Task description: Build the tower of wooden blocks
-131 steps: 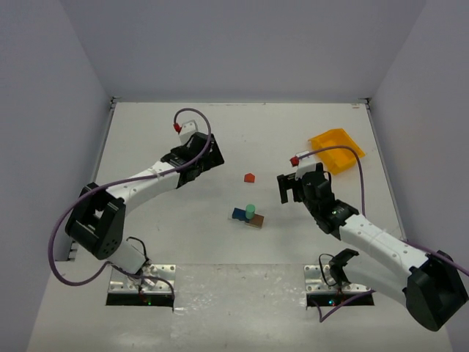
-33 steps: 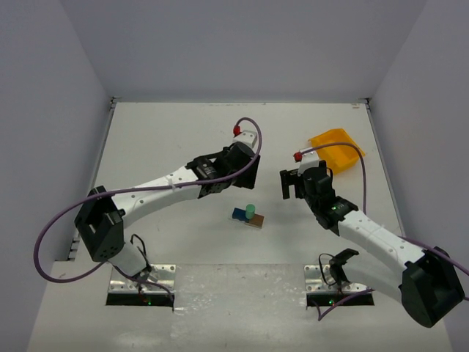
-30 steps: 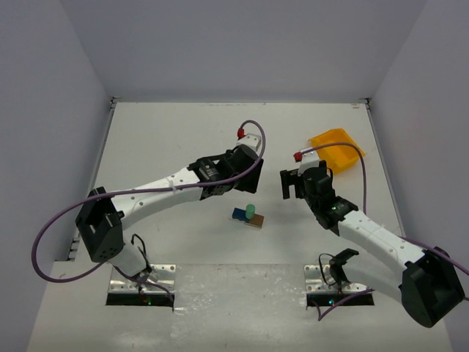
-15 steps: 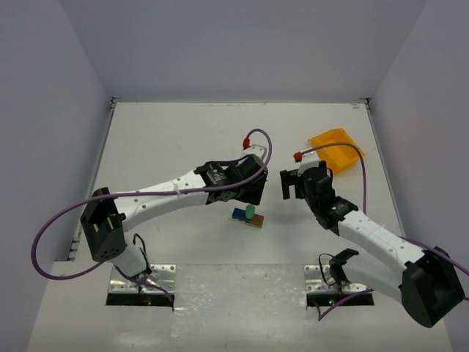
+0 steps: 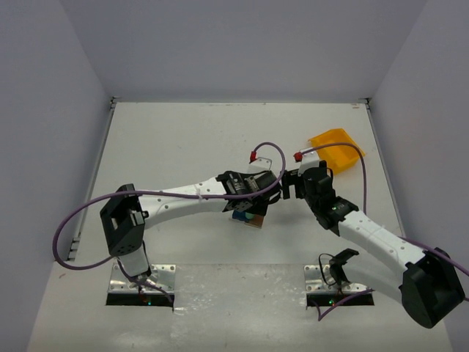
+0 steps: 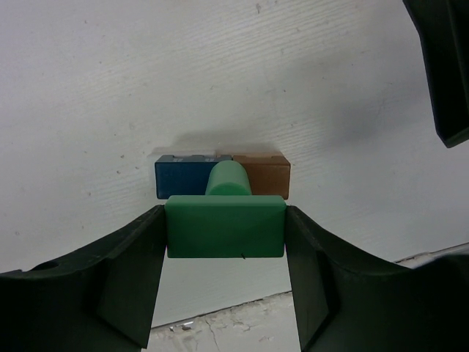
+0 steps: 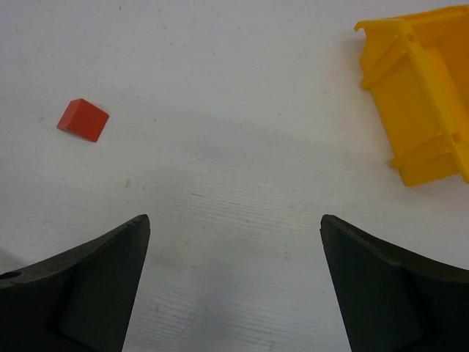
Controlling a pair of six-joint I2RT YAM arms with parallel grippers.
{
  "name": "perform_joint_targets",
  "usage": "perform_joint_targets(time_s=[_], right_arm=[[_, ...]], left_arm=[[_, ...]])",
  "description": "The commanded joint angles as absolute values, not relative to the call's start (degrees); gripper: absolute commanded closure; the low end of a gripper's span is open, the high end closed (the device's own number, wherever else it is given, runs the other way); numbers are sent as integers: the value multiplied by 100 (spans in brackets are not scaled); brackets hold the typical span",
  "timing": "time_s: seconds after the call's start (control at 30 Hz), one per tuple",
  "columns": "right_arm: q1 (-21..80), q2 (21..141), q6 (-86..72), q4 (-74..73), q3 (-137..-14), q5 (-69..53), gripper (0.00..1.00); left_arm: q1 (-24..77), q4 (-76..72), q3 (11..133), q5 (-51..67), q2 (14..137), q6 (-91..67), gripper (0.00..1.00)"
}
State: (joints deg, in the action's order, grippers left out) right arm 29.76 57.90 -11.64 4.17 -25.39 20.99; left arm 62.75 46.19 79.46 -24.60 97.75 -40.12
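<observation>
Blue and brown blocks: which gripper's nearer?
Left. The left gripper, holding a green block, is right at the blue block and brown block; the right gripper sits open to their right.

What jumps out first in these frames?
The left gripper, clamped on a mint green block, poised over the blue block and brown block side by side mid-table. The right gripper hangs open nearby, with a lone red block and the yellow bin in its wrist view.

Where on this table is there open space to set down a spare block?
Free: the far-left stretch between the left arm and the back wall, and the near strip between the two bases. Crowded: the middle, with the left arm and the blocks.
</observation>
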Motion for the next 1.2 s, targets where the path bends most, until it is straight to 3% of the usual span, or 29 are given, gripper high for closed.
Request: perform_joint_targets(time_s=[0.0, 1.17], right_arm=[[2947, 5628, -1181, 589, -2649, 2235, 1], [2926, 5608, -1169, 554, -2646, 2400, 1]], left_arm=[[6346, 4643, 8279, -2736, 9752, -4169, 59], [6337, 4395, 8103, -2733, 9843, -4026, 50]])
